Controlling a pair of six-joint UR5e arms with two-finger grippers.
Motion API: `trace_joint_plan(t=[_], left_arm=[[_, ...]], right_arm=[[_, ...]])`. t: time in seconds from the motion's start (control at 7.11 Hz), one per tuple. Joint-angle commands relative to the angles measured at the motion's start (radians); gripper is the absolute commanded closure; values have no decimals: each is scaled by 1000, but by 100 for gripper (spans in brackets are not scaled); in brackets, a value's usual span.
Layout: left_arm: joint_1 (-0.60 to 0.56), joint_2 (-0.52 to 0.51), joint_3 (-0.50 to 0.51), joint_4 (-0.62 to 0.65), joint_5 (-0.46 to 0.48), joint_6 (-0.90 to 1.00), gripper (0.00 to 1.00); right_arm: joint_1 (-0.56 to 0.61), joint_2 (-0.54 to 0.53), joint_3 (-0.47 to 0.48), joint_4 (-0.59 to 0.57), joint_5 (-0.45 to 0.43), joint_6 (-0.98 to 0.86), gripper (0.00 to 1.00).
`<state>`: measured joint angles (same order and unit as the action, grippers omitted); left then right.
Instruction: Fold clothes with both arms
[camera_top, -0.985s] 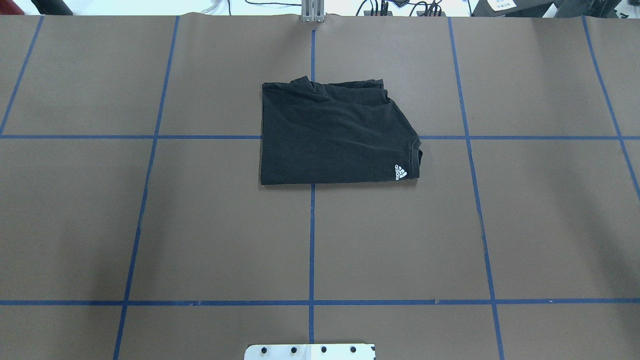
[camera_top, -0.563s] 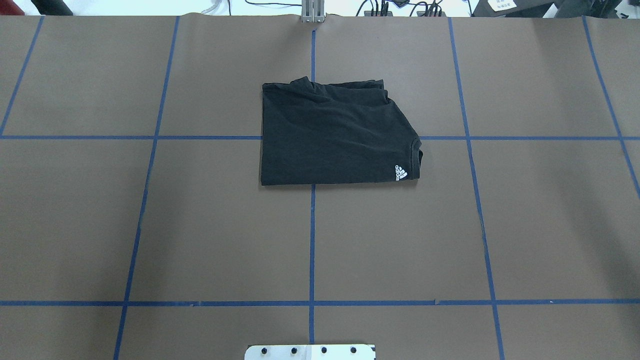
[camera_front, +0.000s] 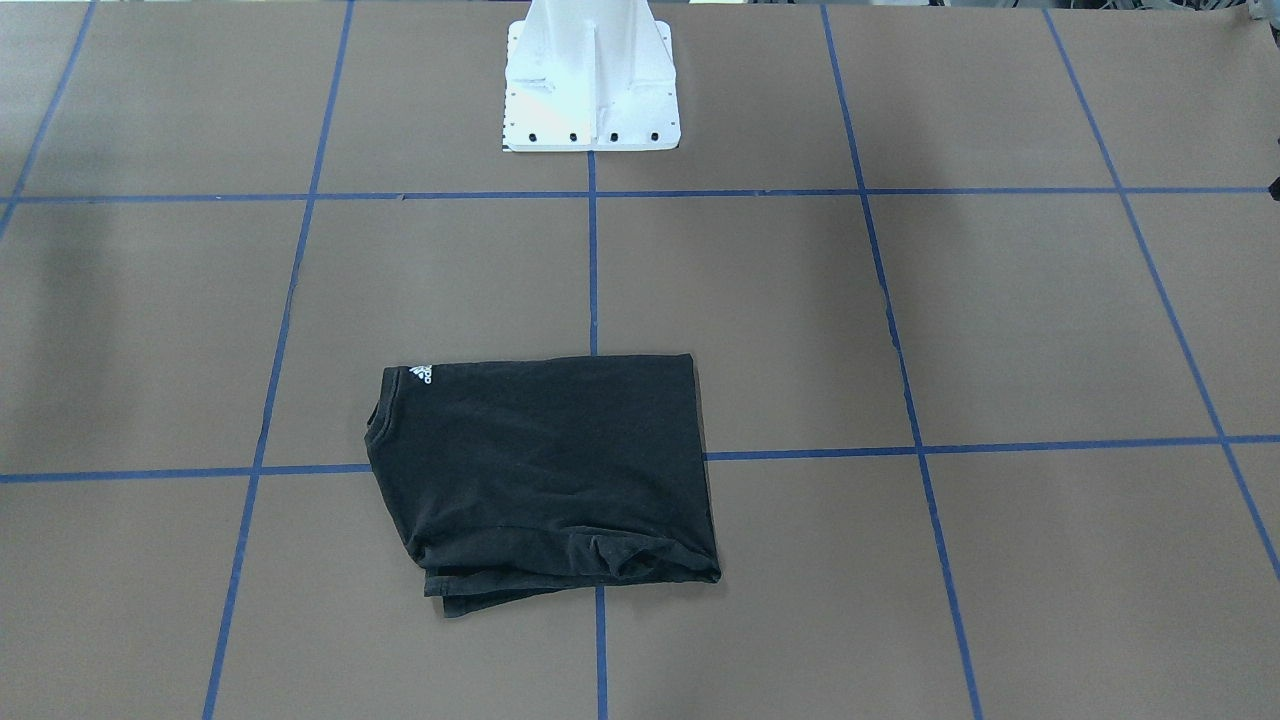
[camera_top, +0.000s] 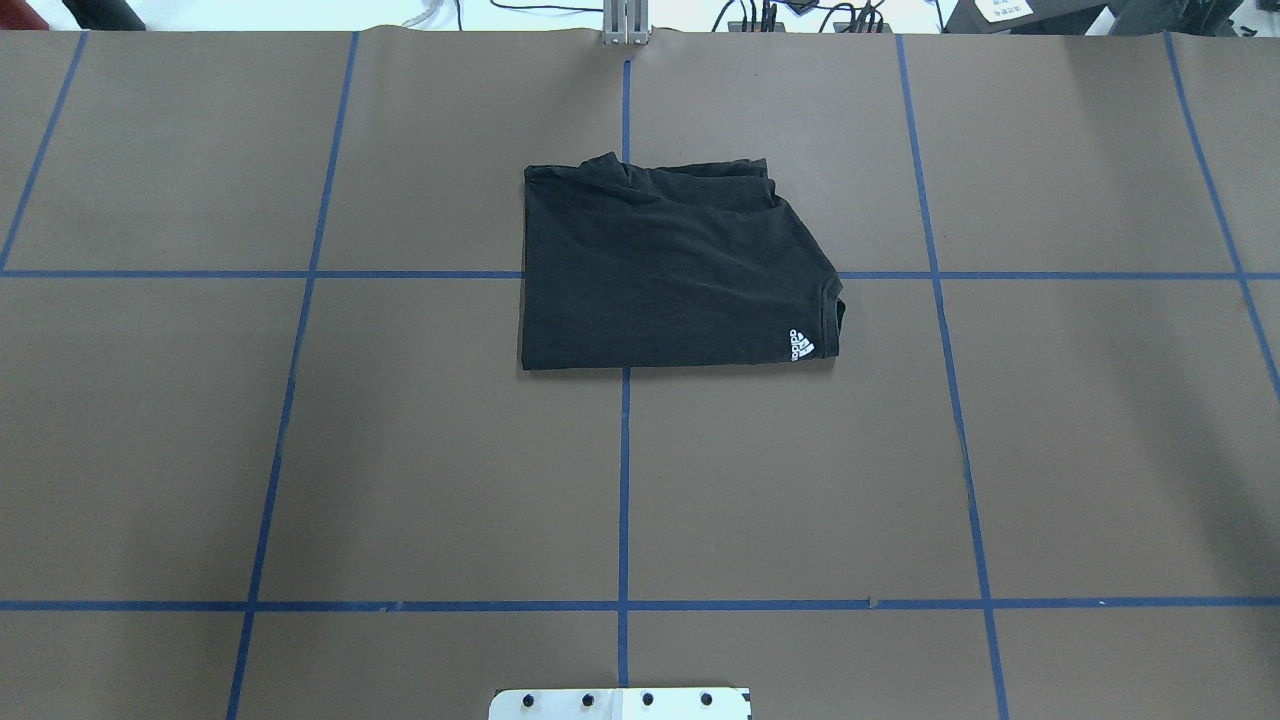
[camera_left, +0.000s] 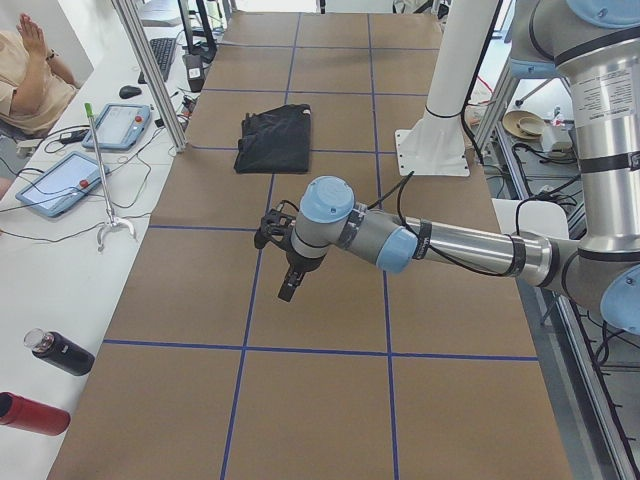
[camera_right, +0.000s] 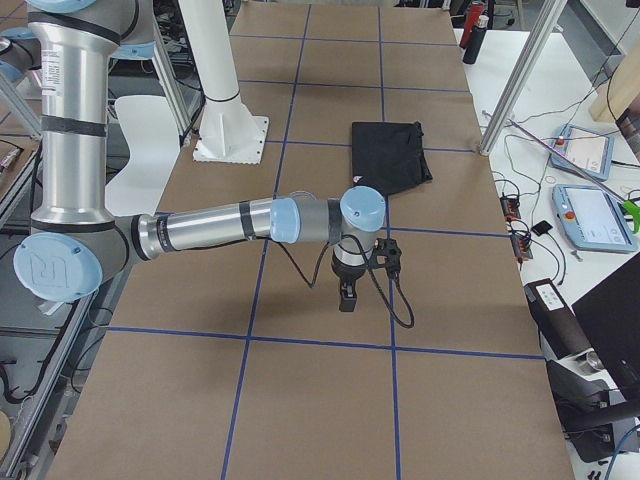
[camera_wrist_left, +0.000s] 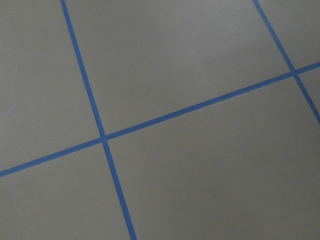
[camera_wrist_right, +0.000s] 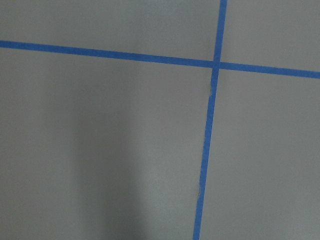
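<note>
Folded t-shirt (camera_top: 670, 270) at rest, both arms clear of it. The shirt lies as a compact, roughly rectangular packet on the brown table (camera_top: 400, 450), across the centre tape line (camera_top: 623, 480) in the half away from the white base (camera_front: 590, 90). Its small white logo (camera_top: 801, 345) faces up at the near corner on my right. The layers along the far edge sit uneven and slightly bunched. Nothing touches the cloth. The left gripper (camera_left: 288, 290) hangs pointing down over bare table towards the left end, well apart from the shirt. The right gripper (camera_right: 347, 298) does likewise towards the right end. Each appears only in a side view, and both wrist cameras show nothing but table and tape, so I cannot tell whether the fingers are apart or together. I judge the folding to be at or near its end, with the arms parked between steps. If a further fold or a tidy of the ragged far edge is wanted, I would bring both grippers inward to opposite corners of one edge, pinch all the layers together, and lift evenly.
</note>
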<state>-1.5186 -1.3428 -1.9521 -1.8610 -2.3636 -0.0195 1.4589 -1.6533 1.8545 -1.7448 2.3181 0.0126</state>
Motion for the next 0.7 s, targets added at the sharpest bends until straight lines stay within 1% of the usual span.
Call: trace_joint_plan(t=[0.0, 0.56], left_arm=[[0, 4, 2, 2, 4, 0, 0], [3, 8, 4, 0, 0, 0, 0]], right_arm=[[0, 3, 0, 1, -2, 1, 0], [-5, 3, 3, -1, 4, 3, 0]])
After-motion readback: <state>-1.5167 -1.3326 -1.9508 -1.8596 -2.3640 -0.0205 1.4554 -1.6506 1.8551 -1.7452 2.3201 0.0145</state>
